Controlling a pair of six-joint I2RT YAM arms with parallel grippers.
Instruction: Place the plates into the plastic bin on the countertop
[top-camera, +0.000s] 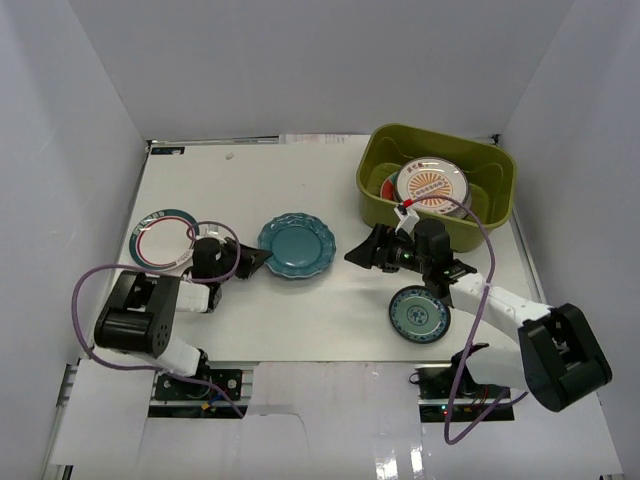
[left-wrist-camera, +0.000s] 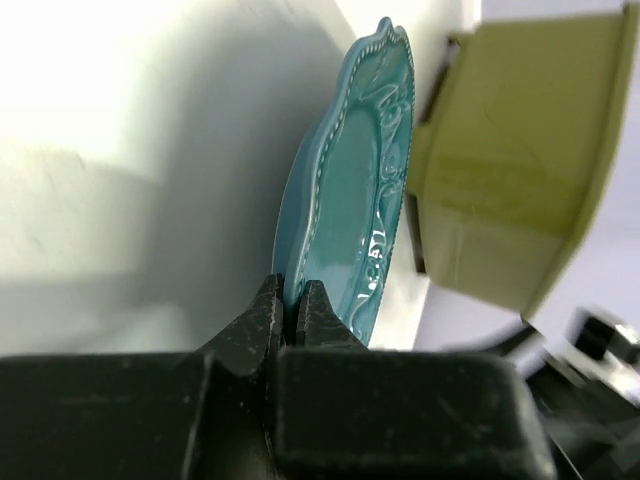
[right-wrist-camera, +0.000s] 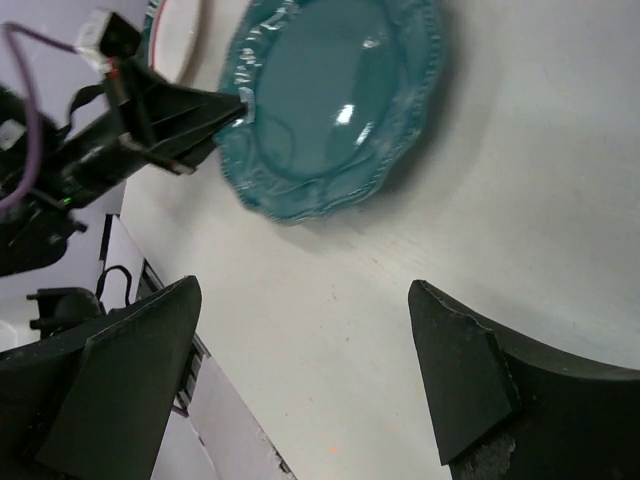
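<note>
Firmly, left fingers (left-wrist-camera: 262, 322) pinch the teal plate (left-wrist-camera: 350, 200) (right fingers (right-wrist-camera: 130, 370) apparently empty).

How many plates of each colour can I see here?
Teal: 2, the scalloped plate and the small patterned plate
White: 1, the green-rimmed plate
Orange: 1, the sunburst plate in the green bin
Red: 1, the red plate, mostly hidden beneath it
Total: 5 visible

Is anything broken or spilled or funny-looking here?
Nothing looks broken or spilled. The left end effector pinches the scalloped teal plate by its rim, and the orange sunburst plate sits inside the bin.
</note>
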